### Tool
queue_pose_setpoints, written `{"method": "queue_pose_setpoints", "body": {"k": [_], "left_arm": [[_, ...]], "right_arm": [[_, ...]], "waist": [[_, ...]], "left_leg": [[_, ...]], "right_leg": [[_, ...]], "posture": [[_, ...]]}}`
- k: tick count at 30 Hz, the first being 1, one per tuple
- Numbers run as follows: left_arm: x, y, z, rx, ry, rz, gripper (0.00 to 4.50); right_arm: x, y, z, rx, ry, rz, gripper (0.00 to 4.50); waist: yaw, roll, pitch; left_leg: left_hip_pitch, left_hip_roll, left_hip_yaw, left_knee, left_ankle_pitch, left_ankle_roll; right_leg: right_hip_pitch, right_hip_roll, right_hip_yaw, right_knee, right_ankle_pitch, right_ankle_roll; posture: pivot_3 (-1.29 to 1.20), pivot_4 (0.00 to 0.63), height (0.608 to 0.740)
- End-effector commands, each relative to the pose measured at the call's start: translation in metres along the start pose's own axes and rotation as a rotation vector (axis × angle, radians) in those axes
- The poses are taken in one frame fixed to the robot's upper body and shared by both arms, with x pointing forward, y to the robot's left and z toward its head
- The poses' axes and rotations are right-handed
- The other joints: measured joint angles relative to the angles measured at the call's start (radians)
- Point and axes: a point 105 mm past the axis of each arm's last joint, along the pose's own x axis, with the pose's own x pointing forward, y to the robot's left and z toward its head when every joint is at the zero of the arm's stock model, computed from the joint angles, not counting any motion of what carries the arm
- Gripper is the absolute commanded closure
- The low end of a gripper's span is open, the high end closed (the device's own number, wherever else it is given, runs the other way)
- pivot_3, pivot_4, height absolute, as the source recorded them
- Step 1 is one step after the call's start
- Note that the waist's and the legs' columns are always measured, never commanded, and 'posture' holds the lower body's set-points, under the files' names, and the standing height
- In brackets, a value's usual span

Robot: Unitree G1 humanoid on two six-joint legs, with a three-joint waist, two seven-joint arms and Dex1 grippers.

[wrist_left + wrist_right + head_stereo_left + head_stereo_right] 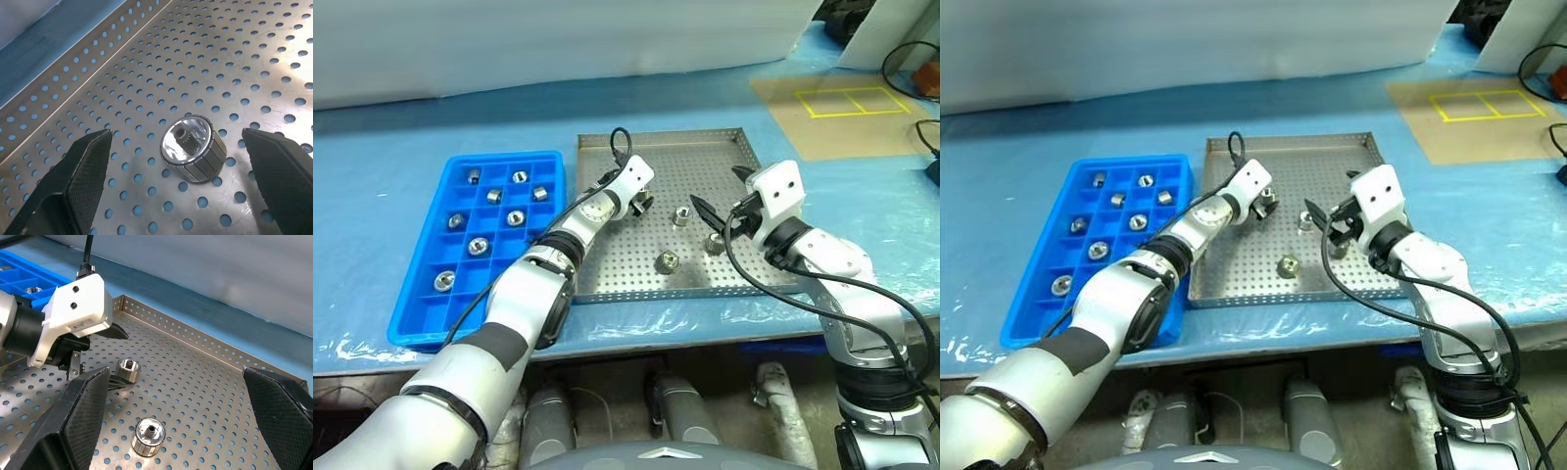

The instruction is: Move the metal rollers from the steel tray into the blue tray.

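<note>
Shiny metal rollers (667,260) still sit on the steel tray (724,147). My left claw (178,161) is spread wide with one roller (193,154) lying between its fingers, not touching either. My right claw (181,431) is wide open too, holding nothing. More rollers rest in the blue tray (421,294), off to its left.

Head stereo pair, two close wrist-cams

Perforated square steel tray (705,157): one small silver roller (715,243) at 3 o'clock partly hidden behind right claw (713,217).
</note>
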Motion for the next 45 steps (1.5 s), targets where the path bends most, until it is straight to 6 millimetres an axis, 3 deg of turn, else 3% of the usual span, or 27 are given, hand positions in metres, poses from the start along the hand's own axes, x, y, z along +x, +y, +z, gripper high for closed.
{"method": "queue_pose_setpoints", "body": {"k": [1,7,17,20,22,24,27,30,36,39,45], "left_arm": [[-0.001,0.005,-0.008,-0.001,0.037,0.048,0.03],[-0.001,-0.004,-0.021,-0.037,0.089,0.041,0.03],[0.0,-0.01,-0.024,-0.051,0.099,0.015,0.03],[-0.001,-0.014,-0.025,-0.067,0.095,-0.013,0.61],[-0.001,-0.014,-0.027,-0.06,0.104,-0.017,1.23],[-0.001,-0.015,-0.028,-0.056,0.107,-0.02,1.23],[-0.002,-0.017,-0.029,-0.064,0.107,-0.033,1.8],[-0.002,-0.014,-0.03,-0.038,0.111,-0.016,2.73],[-0.003,-0.017,-0.028,-0.075,0.085,-0.059,2.78],[-0.004,-0.009,-0.03,-0.067,0.089,-0.027,2.78],[-0.007,0.011,-0.011,-0.084,-0.013,-0.004,2.78]], "right_arm": [[-0.007,-0.007,0.011,-0.028,-0.033,-0.04,0.0],[-0.01,-0.007,0.01,-0.027,-0.029,-0.055,0.0],[-0.012,-0.008,0.009,-0.028,-0.023,-0.068,0.0],[-0.011,-0.009,0.01,-0.029,-0.025,-0.07,0.0],[-0.011,-0.009,0.01,-0.029,-0.025,-0.071,0.0],[-0.011,-0.009,0.01,-0.028,-0.026,-0.072,0.0],[-0.011,-0.01,0.01,-0.027,-0.027,-0.074,0.0],[-0.01,-0.01,0.009,-0.027,-0.026,-0.075,0.0],[-0.01,-0.01,0.009,-0.028,-0.027,-0.076,0.0],[-0.009,-0.01,0.009,-0.026,-0.028,-0.075,0.0],[-0.006,-0.009,0.01,-0.023,-0.033,-0.066,0.0]], "waist": [[-0.007,0.0,0.0],[-0.017,0.0,0.0],[-0.034,0.0,0.0],[-0.035,0.0,0.0],[-0.036,0.0,0.0],[-0.037,0.0,0.0],[-0.038,0.0,0.0],[-0.039,0.0,0.0],[-0.052,0.0,0.0],[-0.058,0.0,0.0],[-0.067,0.0,0.0]], "left_leg": [[0.0,0.0,0.0,0.0,0.0,0.0],[0.0,-0.001,0.0,0.0,0.0,0.0],[0.0,-0.003,0.0,0.0,-0.001,0.001],[-0.001,-0.004,0.0,0.001,-0.001,0.002],[-0.001,-0.005,0.0,0.0,-0.002,0.003],[-0.002,-0.006,-0.001,0.0,-0.002,0.004],[-0.002,-0.007,-0.001,0.0,-0.003,0.005],[-0.002,-0.008,-0.001,0.0,-0.003,0.005],[-0.003,-0.014,-0.001,0.0,-0.004,0.007],[-0.004,-0.014,-0.002,0.0,-0.005,0.009],[-0.005,-0.015,-0.002,0.001,-0.006,0.01]], "right_leg": [[0.0,0.0,0.0,0.0,0.0,0.0],[0.0,0.0,-0.001,0.0,0.0,0.0],[0.001,-0.004,-0.001,0.0,0.0,0.001],[0.001,-0.005,-0.001,-0.001,0.0,0.001],[0.001,-0.006,-0.001,-0.001,-0.001,0.002],[0.001,-0.007,-0.001,-0.002,-0.001,0.002],[0.001,-0.008,-0.001,-0.003,-0.001,0.002],[0.001,-0.01,-0.001,-0.003,-0.002,0.003],[0.001,-0.013,-0.002,-0.003,-0.002,0.004],[0.001,-0.016,-0.001,-0.003,-0.003,0.005],[0.0,-0.017,-0.002,-0.004,-0.003,0.005]], "posture": [[-0.64,0.15,0.74],[-0.65,0.15,0.74],[-0.66,0.15,0.74],[-0.66,0.15,0.74],[-0.66,0.15,0.74],[-0.65,0.15,0.74],[-0.65,0.15,0.74],[-0.65,0.15,0.74],[-0.65,0.15,0.74],[-0.64,0.15,0.74],[-0.62,0.15,0.74]]}}
